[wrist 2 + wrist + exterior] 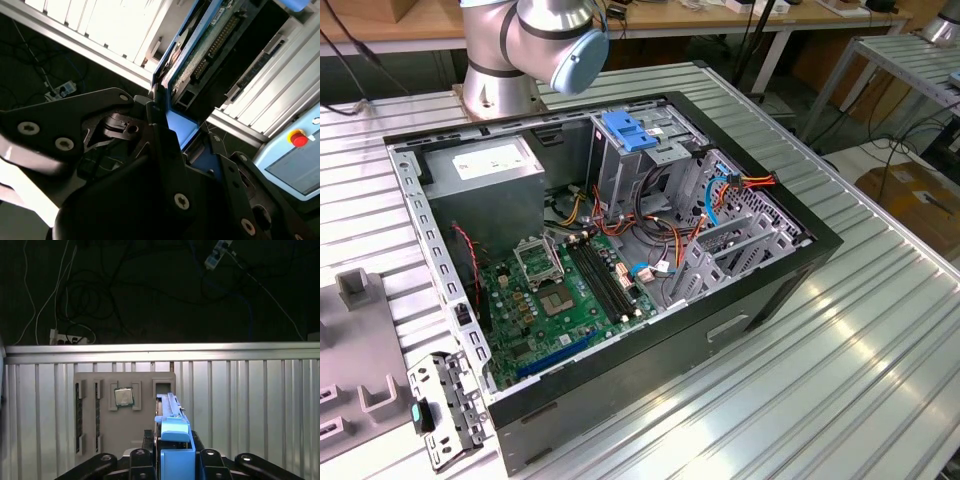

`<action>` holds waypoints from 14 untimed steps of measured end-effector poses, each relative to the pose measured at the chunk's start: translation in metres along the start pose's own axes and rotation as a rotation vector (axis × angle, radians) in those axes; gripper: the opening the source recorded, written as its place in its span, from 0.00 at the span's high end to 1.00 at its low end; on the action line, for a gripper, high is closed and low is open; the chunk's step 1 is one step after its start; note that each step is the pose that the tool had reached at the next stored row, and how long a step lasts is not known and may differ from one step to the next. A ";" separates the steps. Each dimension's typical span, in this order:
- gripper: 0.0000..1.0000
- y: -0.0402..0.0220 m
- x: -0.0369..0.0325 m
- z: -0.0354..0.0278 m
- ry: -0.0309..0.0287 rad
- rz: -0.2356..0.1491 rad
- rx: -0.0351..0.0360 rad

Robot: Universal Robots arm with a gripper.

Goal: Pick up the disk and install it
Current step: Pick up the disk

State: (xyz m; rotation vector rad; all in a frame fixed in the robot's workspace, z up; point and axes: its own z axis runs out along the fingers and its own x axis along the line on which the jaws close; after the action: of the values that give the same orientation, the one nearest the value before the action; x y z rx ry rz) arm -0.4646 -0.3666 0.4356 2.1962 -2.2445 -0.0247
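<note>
In both wrist views my gripper is shut on the disk. The disk is held edge-on, with its blue plastic rail toward the camera in the first wrist view. In the second wrist view the disk shows its green circuit-board side and blue rail, reaching away from the black fingers. Below it in the first wrist view lies a grey fixture plate with an empty slot just beyond the disk's far end. The open computer case lies on the ribbed metal table, with the drive cage under a blue handle.
Inside the case are a grey power-supply box, the green motherboard and bundles of cables. The arm's base stands behind the case. A processor chip sits in the fixture plate. A metal bracket lies at the exterior view's left.
</note>
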 end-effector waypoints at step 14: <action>0.63 0.0002 -0.0002 -0.0153 -0.0001 0.000 -0.0003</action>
State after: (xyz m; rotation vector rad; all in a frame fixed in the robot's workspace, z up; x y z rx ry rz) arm -0.4646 -0.3666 0.4509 2.1960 -2.2443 -0.0251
